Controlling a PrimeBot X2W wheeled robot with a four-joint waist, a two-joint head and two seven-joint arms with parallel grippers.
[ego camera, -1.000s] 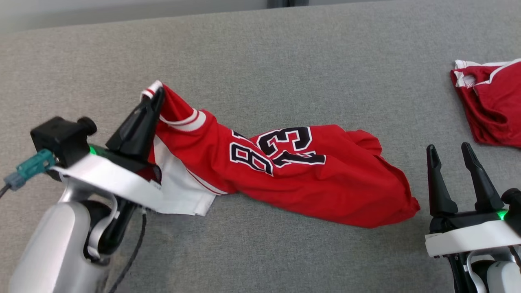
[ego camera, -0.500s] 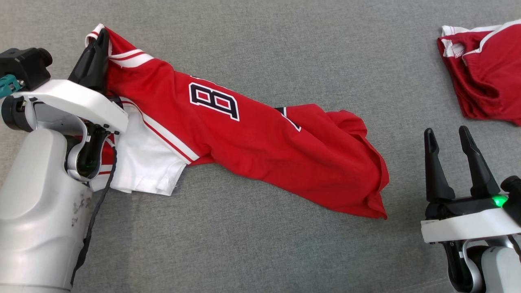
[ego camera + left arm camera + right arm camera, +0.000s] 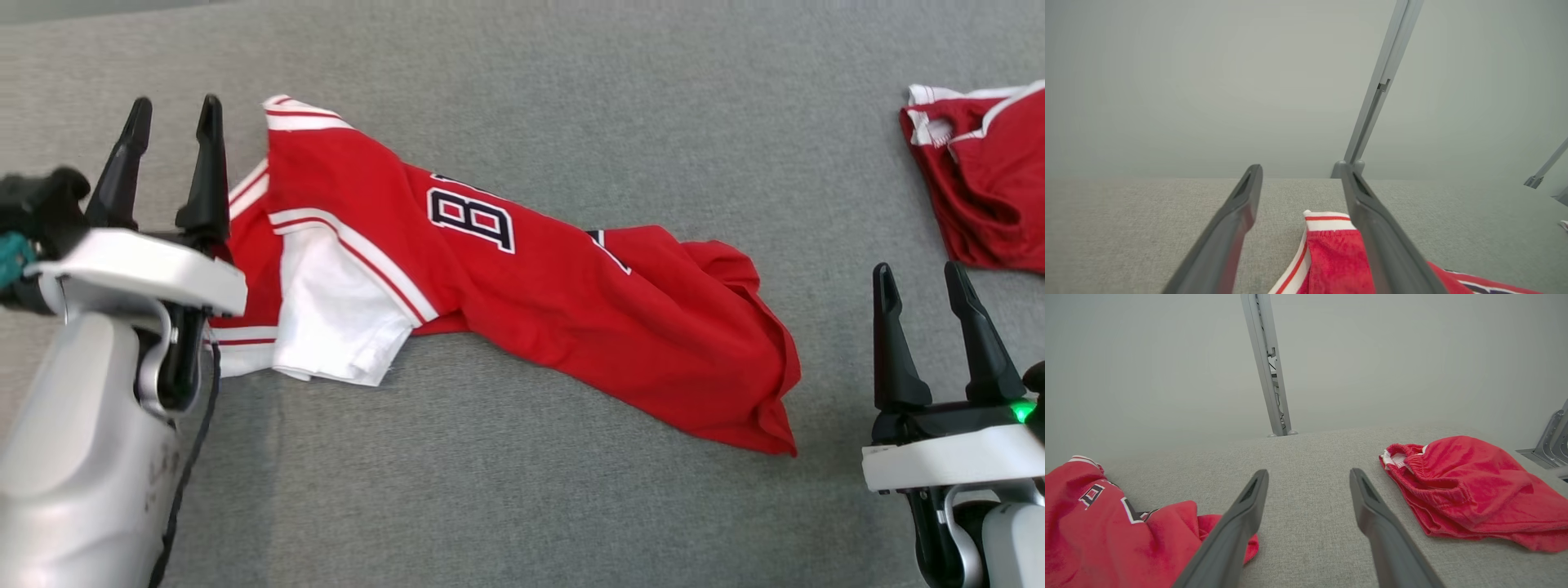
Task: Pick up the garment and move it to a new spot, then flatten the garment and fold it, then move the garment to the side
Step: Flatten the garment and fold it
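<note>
Red garment point(image 3: 522, 302) lies just beside the spread left pincer point(image 3: 176, 100).

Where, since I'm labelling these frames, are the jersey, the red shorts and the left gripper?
jersey point(image 3: 522, 302), head view, red body fabric.
red shorts point(image 3: 1474, 477), right wrist view, middle of the fabric.
left gripper point(image 3: 175, 106), head view, midway between its fingertips.

The left gripper point(image 3: 175, 102) has opened its fingers point(image 3: 208, 163), releasing the jersey point(image 3: 531, 302).

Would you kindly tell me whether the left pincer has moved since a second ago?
Yes: against the red shorts, the left pincer has shifted further left, opening and releasing the jersey.
</note>
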